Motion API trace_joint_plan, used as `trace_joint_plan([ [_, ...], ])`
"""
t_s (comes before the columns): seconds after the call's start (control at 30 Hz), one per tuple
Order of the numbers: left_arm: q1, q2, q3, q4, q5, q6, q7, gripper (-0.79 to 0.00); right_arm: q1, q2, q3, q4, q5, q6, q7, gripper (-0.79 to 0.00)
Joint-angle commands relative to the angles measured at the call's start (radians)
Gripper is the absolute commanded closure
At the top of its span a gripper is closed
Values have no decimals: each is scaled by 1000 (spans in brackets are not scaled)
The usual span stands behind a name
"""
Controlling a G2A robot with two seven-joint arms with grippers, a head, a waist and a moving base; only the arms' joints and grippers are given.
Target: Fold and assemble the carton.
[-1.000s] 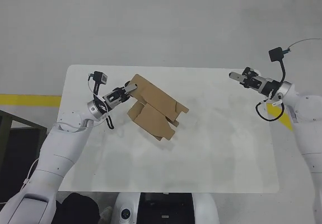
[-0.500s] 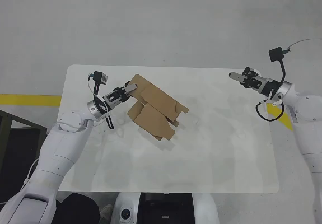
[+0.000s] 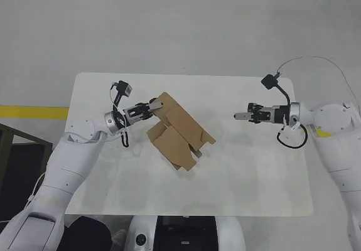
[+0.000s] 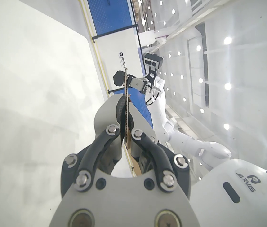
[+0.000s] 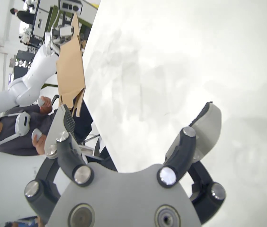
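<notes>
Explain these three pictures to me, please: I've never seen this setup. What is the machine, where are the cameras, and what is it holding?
This is a white two-armed robot at a white rectangular table. One picture looks down from a camera above its arms. The other two come from a camera on each wrist, so each shows that arm's own claw up close. The left claw is shut on a corner of a flat brown cardboard carton, not yet folded into a box. Its wrist picture shows the cardboard edge pinched between the fingers. The right claw is open and empty, held above the table, pointing toward the carton from some way off.
</notes>
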Motion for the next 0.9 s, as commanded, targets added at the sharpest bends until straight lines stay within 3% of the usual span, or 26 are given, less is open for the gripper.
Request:
trace_joint_plan([
  [0.0, -20, -6, 23, 15, 1, 5, -32, 0, 9, -9, -30, 24, 86, -13, 37, -785],
  [0.13, -42, -17, 63, 24, -17, -4, -94, 0, 32, -25, -68, 85, 224, -46, 93, -785],
  [0.33, -68, -35, 116, 44, -49, -24, -141, 0, 58, -49, -149, 160, 383, 9, 147, -785],
  [0.57, -101, -55, 160, 75, -73, -51, -175, 0, 87, -76, -213, 204, 489, 33, 172, -785],
  [0.87, -104, -56, 163, 79, -76, -53, -175, 0, 87, -76, -213, 204, 489, 33, 172, -785],
])
